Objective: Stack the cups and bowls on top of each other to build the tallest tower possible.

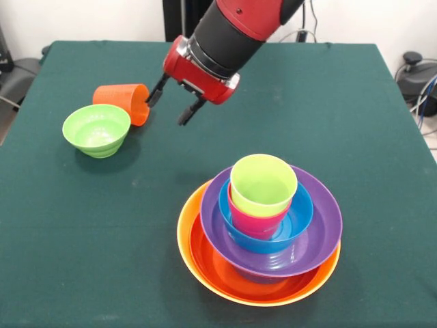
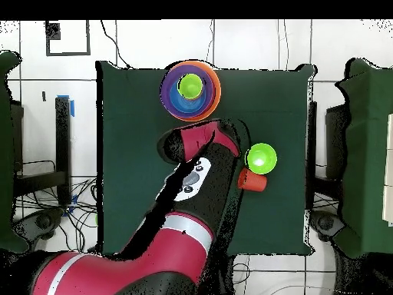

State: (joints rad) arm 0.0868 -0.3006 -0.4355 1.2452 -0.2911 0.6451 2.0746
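Observation:
The tower [image 1: 263,232] stands at the front: a yellow-orange bowl [image 1: 191,260] as base, then a red-orange bowl, a purple bowl [image 1: 321,236], a blue bowl [image 1: 300,219], a pinkish red cup [image 1: 256,222] and a lime green cup [image 1: 263,183] on top. It also shows in the overhead view [image 2: 190,90]. The orange cup [image 1: 124,101] lies on its side at the left, touching the small green bowl [image 1: 97,130], which stands upright. My gripper [image 1: 171,104] is open and empty, just right of the orange cup and above the cloth.
The green cloth covers the table [image 1: 341,102]. In the overhead view the arm [image 2: 192,192] hides much of the table's middle; the green bowl [image 2: 261,158] and orange cup [image 2: 252,180] lie to its right.

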